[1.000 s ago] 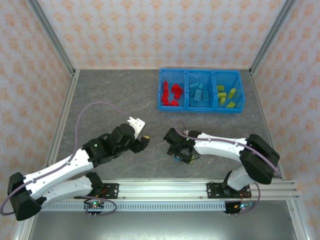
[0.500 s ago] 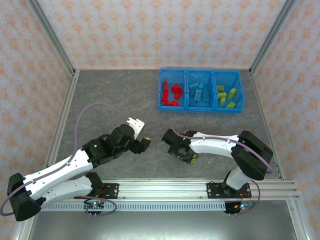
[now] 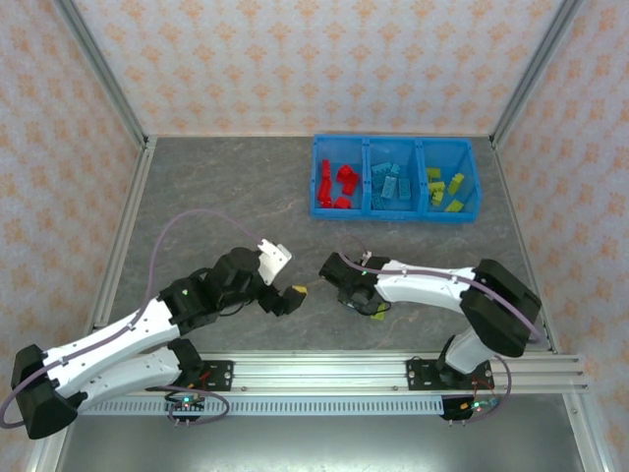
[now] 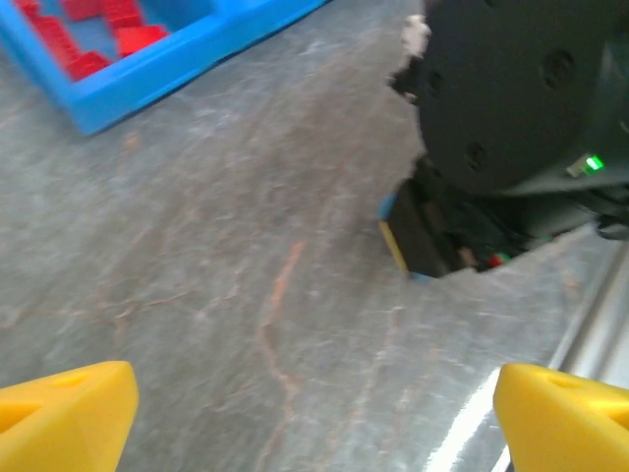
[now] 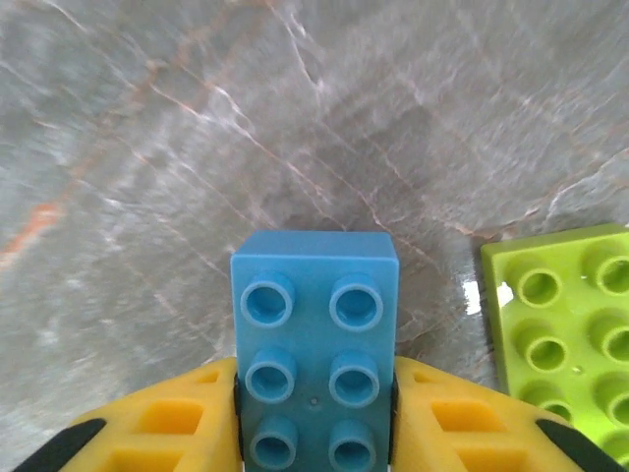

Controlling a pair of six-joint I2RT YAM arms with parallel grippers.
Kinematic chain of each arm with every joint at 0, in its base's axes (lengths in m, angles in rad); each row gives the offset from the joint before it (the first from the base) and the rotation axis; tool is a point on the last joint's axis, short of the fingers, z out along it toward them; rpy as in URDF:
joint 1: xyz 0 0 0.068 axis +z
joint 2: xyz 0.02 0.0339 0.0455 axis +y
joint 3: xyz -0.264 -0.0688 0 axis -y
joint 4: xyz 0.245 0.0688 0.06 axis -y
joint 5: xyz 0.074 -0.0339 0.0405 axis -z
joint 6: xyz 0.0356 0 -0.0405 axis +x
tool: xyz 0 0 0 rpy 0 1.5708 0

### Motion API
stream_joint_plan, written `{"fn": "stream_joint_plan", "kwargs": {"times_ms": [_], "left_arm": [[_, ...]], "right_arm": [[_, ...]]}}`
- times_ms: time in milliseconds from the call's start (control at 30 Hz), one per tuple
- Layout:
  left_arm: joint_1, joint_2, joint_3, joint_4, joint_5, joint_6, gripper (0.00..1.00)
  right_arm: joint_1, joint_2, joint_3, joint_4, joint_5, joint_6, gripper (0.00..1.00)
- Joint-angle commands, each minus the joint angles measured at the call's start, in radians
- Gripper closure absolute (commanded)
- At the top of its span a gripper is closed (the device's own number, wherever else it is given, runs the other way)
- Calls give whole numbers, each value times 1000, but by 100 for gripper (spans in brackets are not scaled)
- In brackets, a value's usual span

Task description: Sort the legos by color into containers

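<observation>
In the right wrist view a light blue lego [image 5: 314, 339] lies studs-up, with my right gripper [image 5: 314, 423] shut on its two long sides. A yellow-green lego [image 5: 565, 320] rests on the table just to its right. From above, my right gripper [image 3: 361, 301] sits low at the table's near middle. My left gripper [image 3: 287, 296] is to its left, wide open over bare table; its yellow fingertips [image 4: 64, 413] have nothing between them. The long blue bin [image 3: 393, 215] of three containers stands at the back right, holding red [image 3: 339, 184], light blue [image 3: 390, 185] and yellow-green [image 3: 444, 189] legos.
The left wrist view has the bin's corner [image 4: 167, 74] with red legos at top left and the right arm's black wrist [image 4: 521, 88] close ahead at the right. A metal rail [image 3: 393, 369] runs along the near edge. Patterned walls enclose the grey table.
My right gripper has shut on the light blue lego. My left gripper has opened wider and swung down and right towards the right arm.
</observation>
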Motion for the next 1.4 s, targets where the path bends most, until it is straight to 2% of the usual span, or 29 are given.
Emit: {"fn": "stream_joint_plan", "kwargs": {"times_ms": [0, 100, 233, 367, 467, 567, 667, 767, 833, 867, 900, 933, 1000, 1067, 1167, 1267, 1367], "left_arm": [[-8, -31, -10, 95, 150, 57, 2], [-8, -29, 4, 112, 202, 58, 0], [-7, -20, 26, 163, 250, 23, 0], [-7, -9, 37, 239, 243, -42, 0], [-8, 7, 58, 206, 113, -109, 0], [-8, 49, 131, 16, -91, -154, 0], [-8, 59, 141, -26, -105, -165, 0], [-8, 60, 134, -13, -93, -186, 0], [-9, 68, 145, -29, -96, -190, 0], [-8, 71, 148, -34, -98, -191, 0], [-9, 73, 149, -36, -96, -190, 0], [-8, 72, 150, -36, -95, -191, 0], [-8, 73, 148, -38, -98, -189, 0], [-8, 75, 147, -41, -103, -184, 0], [-8, 84, 143, -32, -104, -179, 0], [-9, 104, 141, -17, -88, -165, 0], [-8, 128, 133, 15, -65, -142, 0]], "right_arm": [[-30, -110, 7, -21, 117, -83, 67], [-100, -162, 18, 1, 124, -198, 70], [-225, -195, 96, 41, 89, -468, 72], [-329, -133, 238, 52, 168, -697, 74], [-415, -15, 379, 26, 213, -808, 74], [-511, 89, 485, 49, 207, -854, 74], [-612, 205, 583, 93, 119, -887, 72], [-684, 362, 769, 15, 29, -899, 69], [-713, 455, 891, -54, -30, -890, 65], [-723, 491, 945, -82, -51, -886, 59], [-728, 512, 982, -101, -61, -884, 46], [-729, 527, 1012, -118, -63, -884, 38], [-730, 528, 1050, -150, -57, -878, 31], [-730, 488, 1034, -162, -73, -862, 26], [-729, 360, 913, -150, -132, -823, 25], [-715, 159, 677, -95, -213, -767, 23], [-674, -73, 406, -42, -231, -710, 21]]}}
